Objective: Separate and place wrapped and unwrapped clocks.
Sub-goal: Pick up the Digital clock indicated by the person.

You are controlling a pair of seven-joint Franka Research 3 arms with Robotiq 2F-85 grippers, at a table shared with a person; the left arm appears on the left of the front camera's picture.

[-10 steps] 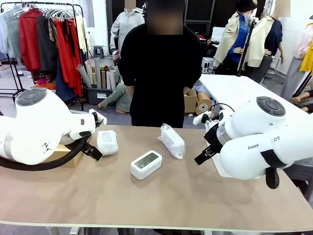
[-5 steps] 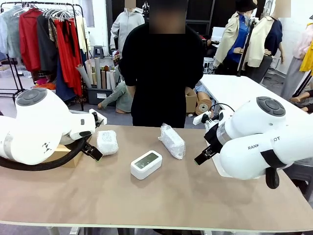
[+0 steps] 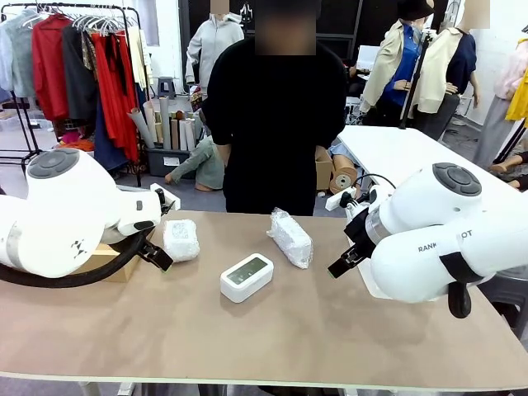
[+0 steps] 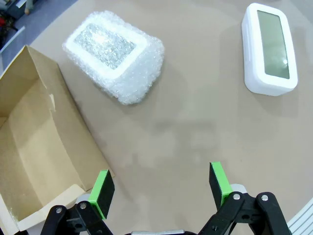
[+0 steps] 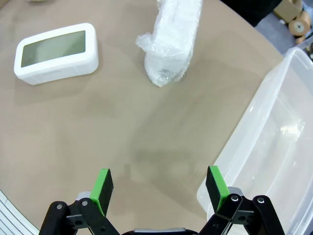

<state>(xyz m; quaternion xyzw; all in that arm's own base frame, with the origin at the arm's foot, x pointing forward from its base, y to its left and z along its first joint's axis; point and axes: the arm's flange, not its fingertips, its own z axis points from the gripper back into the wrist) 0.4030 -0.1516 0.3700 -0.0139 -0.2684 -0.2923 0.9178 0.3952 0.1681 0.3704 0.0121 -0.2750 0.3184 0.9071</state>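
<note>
A bare white clock (image 3: 247, 276) with a grey screen lies face up mid-table; it also shows as the bare clock (image 4: 270, 48) and the bare clock (image 5: 56, 53) in the wrist views. One bubble-wrapped clock (image 3: 181, 239) (image 4: 114, 60) rests left of it, beside the cardboard box. A second wrapped clock (image 3: 290, 237) (image 5: 171, 41) lies right of centre. My left gripper (image 4: 162, 185) hovers open above bare table below the left wrapped clock. My right gripper (image 5: 158, 187) hangs open over the table between the bare clock and the tub, holding nothing.
An open brown cardboard box (image 4: 34, 147) sits at the table's left, under my left arm. A clear plastic tub (image 5: 274, 156) stands at the right. A person in black (image 3: 276, 124) stands at the far edge, hands out of sight.
</note>
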